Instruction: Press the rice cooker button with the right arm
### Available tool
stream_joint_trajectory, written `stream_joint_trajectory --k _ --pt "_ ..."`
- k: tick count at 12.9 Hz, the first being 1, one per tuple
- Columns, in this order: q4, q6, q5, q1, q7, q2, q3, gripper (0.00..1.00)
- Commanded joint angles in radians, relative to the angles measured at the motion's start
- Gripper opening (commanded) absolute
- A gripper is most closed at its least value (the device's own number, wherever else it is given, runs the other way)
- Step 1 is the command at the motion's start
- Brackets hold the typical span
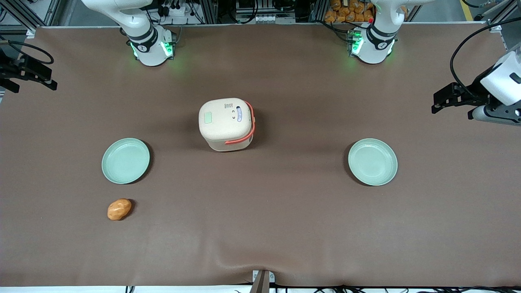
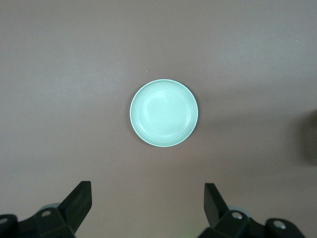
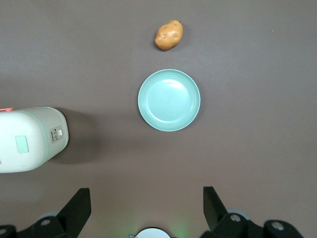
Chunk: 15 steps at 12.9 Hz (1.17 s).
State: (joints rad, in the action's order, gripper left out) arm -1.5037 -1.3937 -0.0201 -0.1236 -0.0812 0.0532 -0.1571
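Observation:
The cream rice cooker (image 1: 226,122) with its coral handle band stands upright in the middle of the brown table, lid shut. A pale green panel (image 1: 208,117) shows on its top. In the right wrist view the rice cooker (image 3: 29,139) shows a small white button (image 3: 57,133) on its front face. My right gripper (image 1: 30,73) hangs high at the working arm's end of the table, well apart from the cooker. In the right wrist view the gripper (image 3: 147,208) is open and empty, above bare table.
A pale green plate (image 1: 125,160) lies off to one side of the cooker, also in the right wrist view (image 3: 169,99). A potato (image 1: 119,209) lies nearer the front camera than it. A second green plate (image 1: 372,161) lies toward the parked arm's end.

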Motion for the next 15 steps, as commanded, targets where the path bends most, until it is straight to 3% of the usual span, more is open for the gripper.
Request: stream_joint_trajectory --k 1,9,12,15 --pt "0.005 0.012 0.008 0.006 0.015 0.010 0.010 1.00" --pt "-0.007 -0.011 -0.004 -0.002 0.015 0.007 0.016 1.00" --pt "-0.009 -0.007 -0.004 -0.004 0.021 0.007 0.089 0.99" --pt "-0.035 -0.005 0.002 -0.034 0.073 0.010 0.134 0.41"
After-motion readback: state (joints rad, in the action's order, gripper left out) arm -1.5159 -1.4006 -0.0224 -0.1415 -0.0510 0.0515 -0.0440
